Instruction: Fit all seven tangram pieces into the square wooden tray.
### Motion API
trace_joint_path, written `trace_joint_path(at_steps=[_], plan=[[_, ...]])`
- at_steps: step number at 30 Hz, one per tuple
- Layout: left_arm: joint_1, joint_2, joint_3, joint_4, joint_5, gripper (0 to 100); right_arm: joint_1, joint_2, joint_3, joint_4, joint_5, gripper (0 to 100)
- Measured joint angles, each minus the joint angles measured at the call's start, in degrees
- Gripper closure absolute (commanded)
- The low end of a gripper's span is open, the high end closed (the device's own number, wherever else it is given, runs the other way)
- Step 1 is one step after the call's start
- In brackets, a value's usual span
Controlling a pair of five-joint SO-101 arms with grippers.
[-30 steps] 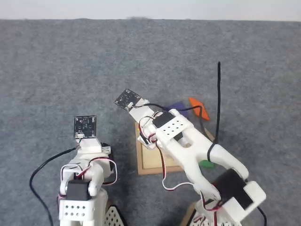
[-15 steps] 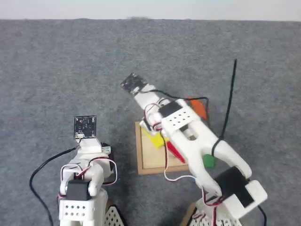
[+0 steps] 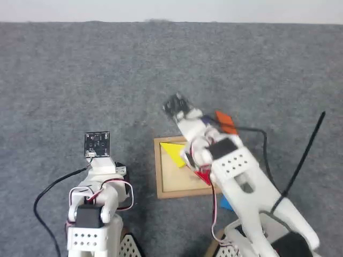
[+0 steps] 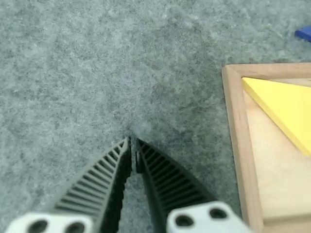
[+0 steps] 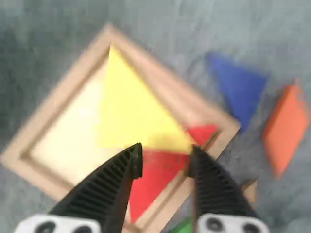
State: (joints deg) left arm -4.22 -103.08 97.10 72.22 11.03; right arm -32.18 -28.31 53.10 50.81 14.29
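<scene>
Right gripper [image 5: 164,154], jaws parted and empty, above the square wooden tray [image 5: 56,101]
Flat yellow triangle [image 5: 131,116] and red triangle [image 5: 155,179] lie inside; blue triangle [image 5: 236,87] and orange parallelogram [image 5: 285,127] lie outside (on grey carpet [image 4: 97,58]); left gripper [image 4: 132,143], pinched closed, is beside the tray.

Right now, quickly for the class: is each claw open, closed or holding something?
Left claw: closed, empty, over the grey mat.
Right claw: open, empty, above the yellow piece in the tray.
</scene>
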Motion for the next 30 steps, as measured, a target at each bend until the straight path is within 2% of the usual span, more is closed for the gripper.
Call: trace_joint_path(at_steps=[8,12,22,27,30], plan=[[0.0,0.0,0.0,0.0,0.0,99,0.0,1.1,1.8,-2.5,0.0,98.5],[0.0,0.0,0.0,0.0,0.0,99,0.0,6.3,1.7,-6.2,0.2,98.5],[0.0,0.0,0.0,0.0,0.0,99,4.0,18.4,-7.0,-6.3,0.2,98.5],[0.0,0.0,0.0,0.0,0.0,99,4.2,18.5,-8.4,-6.3,0.2,98.5],[0.0,0.0,0.0,0.0,0.0,99,1.6,15.6,-8.1,-6.2,0.2,98.5]])
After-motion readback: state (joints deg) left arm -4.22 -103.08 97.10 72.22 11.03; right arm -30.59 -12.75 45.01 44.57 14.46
